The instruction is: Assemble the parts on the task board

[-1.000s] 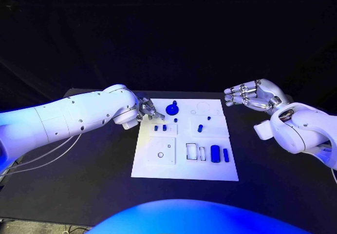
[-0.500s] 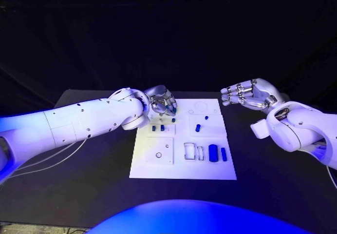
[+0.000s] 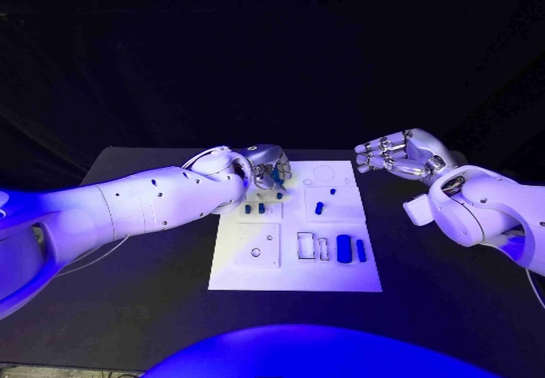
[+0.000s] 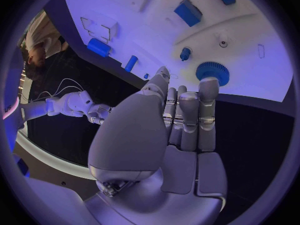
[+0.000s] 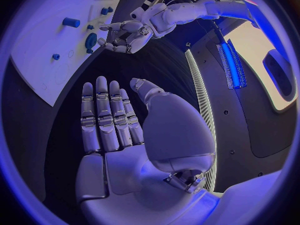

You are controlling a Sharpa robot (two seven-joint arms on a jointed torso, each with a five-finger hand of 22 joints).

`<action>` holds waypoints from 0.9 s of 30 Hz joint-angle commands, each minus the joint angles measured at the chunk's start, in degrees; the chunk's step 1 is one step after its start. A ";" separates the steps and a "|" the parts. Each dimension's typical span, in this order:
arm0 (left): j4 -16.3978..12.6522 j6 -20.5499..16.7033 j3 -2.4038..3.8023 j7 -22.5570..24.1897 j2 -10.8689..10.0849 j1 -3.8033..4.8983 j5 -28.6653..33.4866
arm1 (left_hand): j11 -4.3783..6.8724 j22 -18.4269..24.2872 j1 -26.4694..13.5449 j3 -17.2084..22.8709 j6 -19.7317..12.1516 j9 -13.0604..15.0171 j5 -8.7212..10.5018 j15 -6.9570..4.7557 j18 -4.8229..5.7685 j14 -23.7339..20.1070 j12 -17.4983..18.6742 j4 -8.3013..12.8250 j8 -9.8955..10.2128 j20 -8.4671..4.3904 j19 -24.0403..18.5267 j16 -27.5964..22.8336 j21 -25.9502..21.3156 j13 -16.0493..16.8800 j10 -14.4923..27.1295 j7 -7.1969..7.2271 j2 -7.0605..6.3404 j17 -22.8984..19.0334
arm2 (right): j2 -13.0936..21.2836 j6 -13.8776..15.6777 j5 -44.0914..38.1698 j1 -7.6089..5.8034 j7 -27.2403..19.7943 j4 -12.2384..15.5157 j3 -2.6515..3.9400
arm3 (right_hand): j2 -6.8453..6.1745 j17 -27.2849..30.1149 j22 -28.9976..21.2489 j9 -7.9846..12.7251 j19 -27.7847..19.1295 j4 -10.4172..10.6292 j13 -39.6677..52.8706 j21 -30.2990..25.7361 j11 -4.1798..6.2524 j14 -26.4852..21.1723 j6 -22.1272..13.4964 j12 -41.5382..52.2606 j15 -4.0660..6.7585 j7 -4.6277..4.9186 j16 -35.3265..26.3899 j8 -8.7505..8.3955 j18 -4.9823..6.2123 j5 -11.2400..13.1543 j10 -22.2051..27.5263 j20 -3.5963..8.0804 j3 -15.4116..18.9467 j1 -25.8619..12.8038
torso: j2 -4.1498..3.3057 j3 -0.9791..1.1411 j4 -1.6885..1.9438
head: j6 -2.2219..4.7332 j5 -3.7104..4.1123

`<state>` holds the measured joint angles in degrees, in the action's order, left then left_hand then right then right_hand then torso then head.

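The white task board [image 3: 264, 272] lies in the middle of the black table. A blue gear [image 4: 212, 72] stands at its far left, just beyond my left hand's fingertips. My left hand [image 3: 266, 164] hovers over that corner with its fingers stretched out and nothing in them. Small blue parts [image 3: 253, 209] stand in a left recess, another blue part [image 3: 319, 208] lies mid-board, and two long blue pieces [image 3: 344, 248] lie near the right edge. My right hand [image 3: 398, 153] hangs off the board's far right corner, palm inward and holding nothing. The right wrist view shows the gear [image 5: 91, 40] under the left hand [image 5: 125, 34].
Bare black table [image 3: 454, 283] surrounds the board on all sides. Outlined recesses [image 3: 257, 244] sit on the board's near left. My left forearm [image 3: 148, 205] lies across the table's left side up to the board's edge.
My left hand has moved farther and to the right, from beside the board's left edge to over the gear corner. The right hand has barely shifted.
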<state>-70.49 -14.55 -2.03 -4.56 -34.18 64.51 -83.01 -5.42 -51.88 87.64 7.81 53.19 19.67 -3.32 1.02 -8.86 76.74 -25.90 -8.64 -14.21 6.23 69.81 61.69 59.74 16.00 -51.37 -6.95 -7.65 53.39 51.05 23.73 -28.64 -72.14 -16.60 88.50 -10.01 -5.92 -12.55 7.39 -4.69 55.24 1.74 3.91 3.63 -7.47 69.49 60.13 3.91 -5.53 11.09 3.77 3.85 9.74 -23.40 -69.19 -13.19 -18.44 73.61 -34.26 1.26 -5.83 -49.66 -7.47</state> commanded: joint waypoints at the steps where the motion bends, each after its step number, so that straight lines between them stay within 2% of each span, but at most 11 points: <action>1: 0.24 3.10 0.03 -1.77 0.39 -0.05 -6.18 | 0.02 -3.10 -0.31 -0.42 0.96 -0.76 0.34 -0.02 1.37 1.13 0.47 0.04 0.61 -0.03 1.51 2.52 2.81 -0.59 0.10 0.04 -0.48 1.80 | -0.03 -0.88 -0.16 0.04 -0.61 0.08 0.02 | -0.09 0.06 -0.08 0.09 -0.38 0.11 -0.09 0.20 -0.06 -0.45 -0.35 0.17 -0.15 0.04 -0.06 -0.11 0.94 -0.32 0.53 -0.05 -0.36 -0.03 | -0.01 0.03 0.02 | -0.08 0.09; 11: 0.43 6.61 0.04 -2.92 0.83 -0.08 -7.37 | 0.35 -7.91 -0.85 -0.97 2.42 -2.22 0.35 -0.29 2.18 2.94 0.81 -0.26 1.55 -0.08 3.55 6.63 7.10 -1.68 -1.54 0.04 -0.43 4.74 | -0.06 -0.81 -0.16 0.04 -0.65 0.10 0.02 | -0.09 0.06 -0.08 0.09 -0.38 0.11 -0.09 0.20 -0.06 -0.45 -0.35 0.17 -0.15 0.04 -0.06 -0.11 0.94 -0.32 0.53 -0.05 -0.36 -0.03 | 0.05 0.01 0.10 | -0.23 0.20; 17: 1.16 6.82 0.05 -2.71 1.49 -0.20 -7.35 | 0.55 -9.08 -0.52 -0.77 3.20 -2.83 0.35 -0.45 2.35 3.45 1.35 -0.19 2.00 -0.20 3.90 7.82 8.16 -2.26 -2.45 -0.17 -0.04 5.45 | -0.18 -0.82 -0.16 0.04 -0.69 0.09 0.02 | -0.09 0.06 -0.08 0.09 -0.38 0.11 -0.09 0.20 -0.06 -0.45 -0.35 0.17 -0.15 0.04 -0.06 -0.11 0.94 -0.32 0.53 -0.05 -0.36 -0.03 | 0.02 -0.04 0.07 | -0.10 0.16; 27: 3.00 6.48 0.08 -2.05 2.57 -0.54 -7.24 | 0.97 -11.62 1.89 1.72 4.92 -4.08 0.33 -0.87 2.76 4.31 3.16 0.77 3.09 -0.47 4.84 9.69 10.42 -3.77 -5.17 -0.05 1.24 6.47 | -0.28 -0.89 -0.16 0.05 -0.72 0.11 0.03 | -0.09 0.06 -0.08 0.09 -0.38 0.11 -0.09 0.20 -0.06 -0.45 -0.35 0.17 -0.15 0.04 -0.06 -0.11 0.94 -0.32 0.53 -0.05 -0.36 -0.03 | 0.02 0.03 0.05 | -0.19 0.16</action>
<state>-67.66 -8.81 -2.00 -7.02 -31.82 64.01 -89.77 -4.37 -63.39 89.06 9.31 57.77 15.66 -3.32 0.13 -7.13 80.72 -22.84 -7.96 -11.37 5.62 74.24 71.23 70.06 12.32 -56.33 -6.85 -6.23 59.81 50.83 23.71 -28.63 -72.12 -16.67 88.54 -9.99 -5.92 -12.56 7.39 -4.69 55.24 1.74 3.91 3.63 -7.47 69.49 60.13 3.90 -5.53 11.09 3.77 3.85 9.74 -23.40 -69.19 -13.19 -18.43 73.61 -34.22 1.26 -5.78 -49.81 -7.32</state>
